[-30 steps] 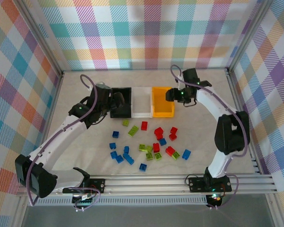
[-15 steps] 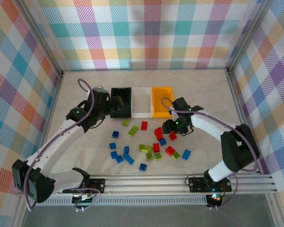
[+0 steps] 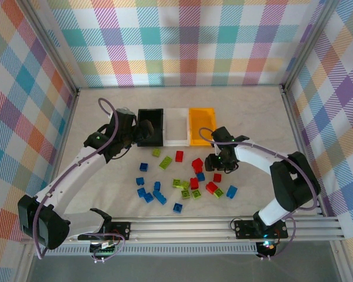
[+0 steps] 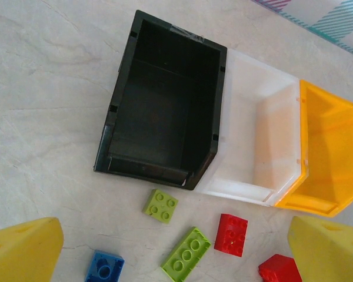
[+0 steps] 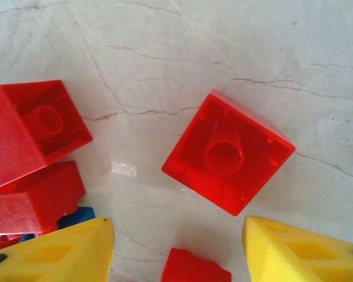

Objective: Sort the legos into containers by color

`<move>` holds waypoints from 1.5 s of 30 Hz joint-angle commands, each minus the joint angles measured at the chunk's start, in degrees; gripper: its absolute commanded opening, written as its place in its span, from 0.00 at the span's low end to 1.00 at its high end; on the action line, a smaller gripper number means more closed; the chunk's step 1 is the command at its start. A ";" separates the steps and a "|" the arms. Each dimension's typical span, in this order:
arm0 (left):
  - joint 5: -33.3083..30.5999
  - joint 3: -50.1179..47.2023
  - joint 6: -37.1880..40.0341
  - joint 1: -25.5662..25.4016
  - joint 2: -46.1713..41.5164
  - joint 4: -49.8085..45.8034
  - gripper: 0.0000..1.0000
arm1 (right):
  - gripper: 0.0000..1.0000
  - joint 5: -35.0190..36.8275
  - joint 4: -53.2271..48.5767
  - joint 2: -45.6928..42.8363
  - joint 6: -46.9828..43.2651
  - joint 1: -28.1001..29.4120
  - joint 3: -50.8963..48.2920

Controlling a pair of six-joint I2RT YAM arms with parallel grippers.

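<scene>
Red brick (image 5: 228, 154) lies upturned on the table (image 5: 165, 47) just ahead of my right gripper's (image 5: 177, 232) parted, empty jaws — neighbouring red bricks (image 5: 35, 126) crowd one side, so a skewed pinch could flick it away; left gripper (image 4: 175, 229) hangs wide, empty, near the black bin (image 4: 159, 111).

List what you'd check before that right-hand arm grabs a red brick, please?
1. Right fingers apart: ok, nothing gripped.
2. Upside-down red brick centred ahead of the gap: not ok, it lies off to the right.
3. Room around it: ok, bare table on every side; the red bricks to its left lie apart.
4. Gap clear of other pieces: not ok, another red brick pokes in between the fingers.
5. Bins have room: ok, black bin, white bin and orange bin look empty.
6. Left fingers out of the way: ok, open, near the black bin.
</scene>
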 commanded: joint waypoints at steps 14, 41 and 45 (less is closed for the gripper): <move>2.52 -1.06 -1.57 1.22 1.95 1.76 0.99 | 0.63 6.18 0.69 1.05 2.37 0.04 3.35; 2.47 -1.98 -1.46 1.74 1.92 0.65 1.00 | 0.31 5.31 0.13 4.25 -2.40 -1.34 14.31; 2.20 -3.19 -2.00 1.83 1.14 -0.42 1.00 | 0.30 5.31 -1.39 7.42 -4.27 -1.44 23.51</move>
